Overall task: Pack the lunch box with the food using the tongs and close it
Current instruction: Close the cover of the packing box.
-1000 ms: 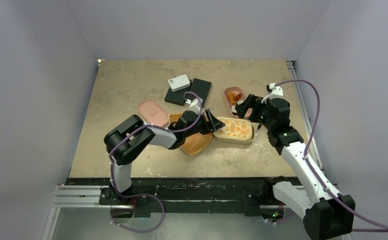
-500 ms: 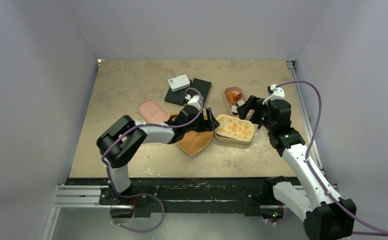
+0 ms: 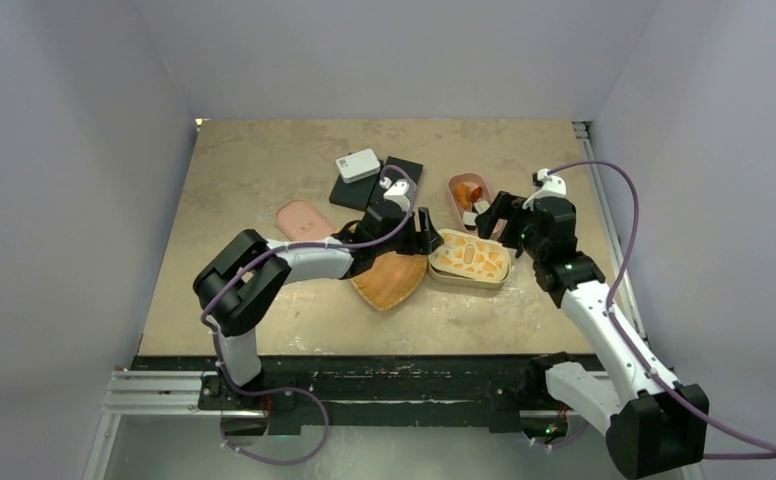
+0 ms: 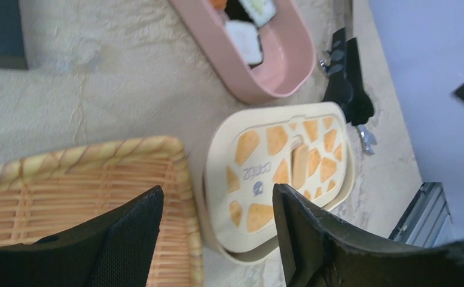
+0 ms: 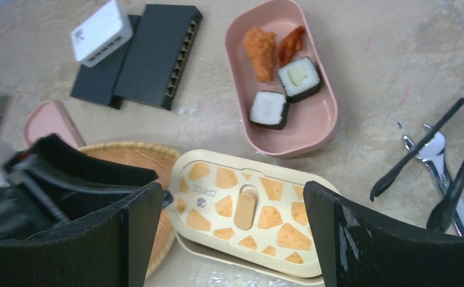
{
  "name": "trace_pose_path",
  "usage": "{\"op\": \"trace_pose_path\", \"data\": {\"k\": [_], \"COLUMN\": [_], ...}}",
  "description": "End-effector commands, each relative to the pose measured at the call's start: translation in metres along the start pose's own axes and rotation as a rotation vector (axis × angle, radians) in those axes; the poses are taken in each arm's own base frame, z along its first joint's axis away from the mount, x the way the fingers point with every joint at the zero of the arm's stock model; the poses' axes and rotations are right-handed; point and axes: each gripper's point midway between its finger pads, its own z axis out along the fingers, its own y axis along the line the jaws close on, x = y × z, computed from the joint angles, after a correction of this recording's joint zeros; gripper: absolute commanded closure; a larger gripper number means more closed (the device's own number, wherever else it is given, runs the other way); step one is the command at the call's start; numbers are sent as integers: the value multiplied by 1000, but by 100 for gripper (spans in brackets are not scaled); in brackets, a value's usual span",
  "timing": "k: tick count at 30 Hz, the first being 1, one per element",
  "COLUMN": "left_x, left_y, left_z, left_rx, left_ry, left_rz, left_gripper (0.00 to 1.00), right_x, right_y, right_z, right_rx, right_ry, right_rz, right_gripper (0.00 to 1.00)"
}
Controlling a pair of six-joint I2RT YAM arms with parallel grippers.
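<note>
- Reaches with the left gripper point(image 4: 216, 197) low across the wicker tray point(image 4: 68, 179), jaws spread, nothing between them.
- Hangs the right gripper point(image 5: 232, 191) above the cream box point(image 5: 247, 209), jaws wide, empty.
- Shows the food point(image 5: 283, 72) inside the pink lunch box point(image 5: 322, 128).
- Shows the tongs point(image 5: 418, 148) flat on the table, right of both boxes.

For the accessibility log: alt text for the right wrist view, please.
A pink oval box holding four food pieces sits beyond a lidded cream box with orange patches. Tongs lie at right, a wicker tray at left.
</note>
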Motion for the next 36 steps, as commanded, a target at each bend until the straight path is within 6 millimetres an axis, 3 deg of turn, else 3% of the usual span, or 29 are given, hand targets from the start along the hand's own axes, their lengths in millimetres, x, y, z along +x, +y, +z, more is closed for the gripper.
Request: {"op": "trace_pose_path", "data": {"k": [1,10,18,30,36], "left_x": [-36,-31,-18,-4,-2], "left_y": [-27,-19,-9,-3,-4], "left_z": [2,10,21,31,26], "left_rx": [58,9,-27,-40,-36], "left_ry": [-57,-11,45,93,103], "left_rz": [74,108,126,102,86], "left_gripper": [36,42,46,75,79], "right_x": [17,52,50,59,62], "right_y": [-25,-52,-51,-54,-56], "right_z": [11,31,30,30,31], "right_rx": [121,233,225,226,234], "right_ry": [61,155,142,156,160], "right_rz": [13,99,118,117,115], "right_gripper": [11,17,19,20,20]}}
